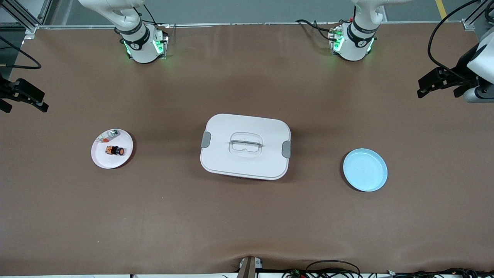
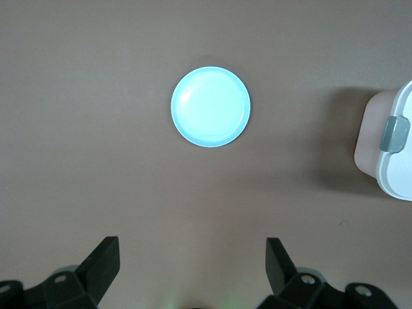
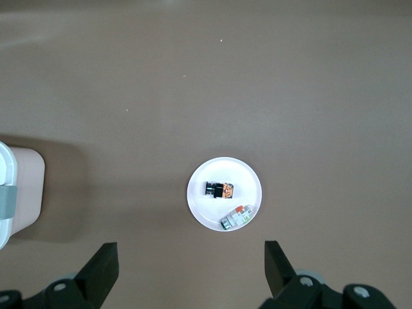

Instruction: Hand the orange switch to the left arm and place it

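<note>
Plates number two on my table: one pink plate (image 1: 101,158) toward the right arm's end and one light-blue plate (image 1: 365,170) toward the left arm's end. Between them sits a single white box (image 1: 245,146), lid on, with two grey latches, one on each short side, and a recessed handle on top.

I count two small items on the pink plate. The orange switch (image 1: 115,150) lies on its side near the plate's middle, and one small clear piece with silver and red (image 1: 109,135) lies by the rim, farther from the front camera. The two are close but apart. The blue plate carries nothing.

I see both arms raised and waiting at the table's ends. The left gripper (image 1: 438,83) hangs over bare table at its own end, fingers spread wide, holding nothing. The right gripper (image 1: 24,96) hangs over its end of the table, likewise spread wide with nothing between its fingers.
</note>
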